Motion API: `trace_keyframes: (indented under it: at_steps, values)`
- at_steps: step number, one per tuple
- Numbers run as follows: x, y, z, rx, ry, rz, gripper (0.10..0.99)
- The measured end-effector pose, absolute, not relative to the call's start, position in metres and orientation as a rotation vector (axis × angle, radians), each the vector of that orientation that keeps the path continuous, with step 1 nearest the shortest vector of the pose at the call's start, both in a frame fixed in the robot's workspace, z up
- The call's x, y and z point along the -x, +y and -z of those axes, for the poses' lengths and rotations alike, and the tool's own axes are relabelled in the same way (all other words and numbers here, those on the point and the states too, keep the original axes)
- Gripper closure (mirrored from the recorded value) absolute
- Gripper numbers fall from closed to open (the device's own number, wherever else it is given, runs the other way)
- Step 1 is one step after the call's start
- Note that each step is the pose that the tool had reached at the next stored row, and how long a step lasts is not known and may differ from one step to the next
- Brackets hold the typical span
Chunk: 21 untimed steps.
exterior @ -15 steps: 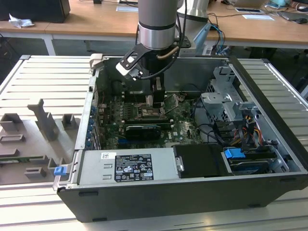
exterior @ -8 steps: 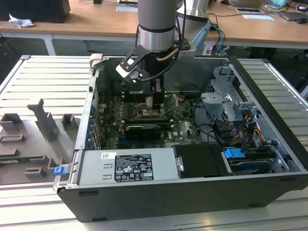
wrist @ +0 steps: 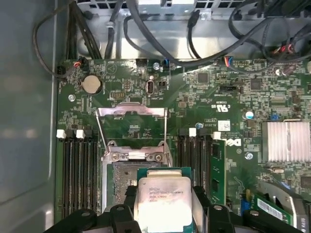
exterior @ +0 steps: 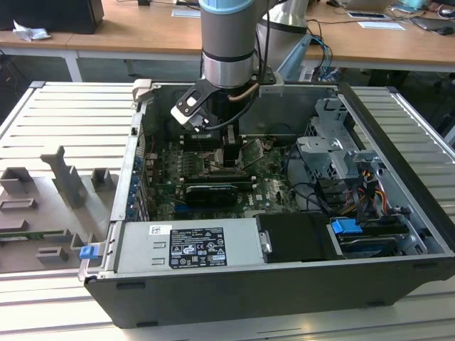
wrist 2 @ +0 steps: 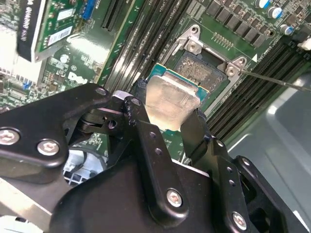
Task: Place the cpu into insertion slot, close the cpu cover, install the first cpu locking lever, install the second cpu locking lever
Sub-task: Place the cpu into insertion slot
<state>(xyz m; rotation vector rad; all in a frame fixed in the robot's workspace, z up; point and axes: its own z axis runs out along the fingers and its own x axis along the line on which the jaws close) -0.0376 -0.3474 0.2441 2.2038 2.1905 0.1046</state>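
Just above the insertion slot (wrist 2: 201,70), the cpu (wrist 2: 170,99) hangs clamped by its edges between the closed fingers (wrist 2: 193,133), not yet seated. In the second wrist view the chip looks tilted against the slot and covers only part of it. Risk: it goes down skewed or offset, a corner rides on the slot's metal rim, and contacts inside get bent. Risk: the thin edge grip slips and the chip drops crooked into the slot. Orientation marks cannot be told, so a wrongly turned chip is possible. Beyond the slot the cpu cover (wrist: 132,110) stands raised, and a thin locking lever (wrist 2: 272,80) runs beside the slot; the fingers could snag either.
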Motion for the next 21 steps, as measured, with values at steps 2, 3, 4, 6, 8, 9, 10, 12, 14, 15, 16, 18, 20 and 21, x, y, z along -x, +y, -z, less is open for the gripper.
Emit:
trace_keyframes:
  at_steps: [2,3,4,6,8,9,10,12,14,15,16,18,20,21]
  values:
    - [0.038,-0.347,-0.242,-2.204,2.191,-0.105,0.557]
    - [0.038,-0.346,-0.241,-2.204,2.191,-0.104,0.557]
    - [0.038,-0.345,-0.241,-2.204,2.191,-0.105,0.557]
    - [0.038,-0.342,-0.240,-2.204,2.191,-0.105,0.557]
    - [0.039,-0.334,-0.237,-2.204,2.191,-0.105,0.557]
    - [0.039,-0.333,-0.235,-2.204,2.191,-0.105,0.557]
    - [0.039,-0.333,-0.234,-2.204,2.191,-0.105,0.557]
    - [0.040,-0.332,-0.231,-2.204,2.191,-0.105,0.557]
    - [0.041,-0.331,-0.228,-2.204,2.191,-0.105,0.557]
    - [0.041,-0.331,-0.227,-2.204,2.191,-0.105,0.557]
    - [0.042,-0.331,-0.226,-2.204,2.191,-0.105,0.557]
    - [0.043,-0.330,-0.223,-2.204,2.191,-0.105,0.557]
    - [0.043,-0.329,-0.220,-2.204,2.191,-0.105,0.557]
    - [0.043,-0.328,-0.218,-2.204,2.191,-0.105,0.557]
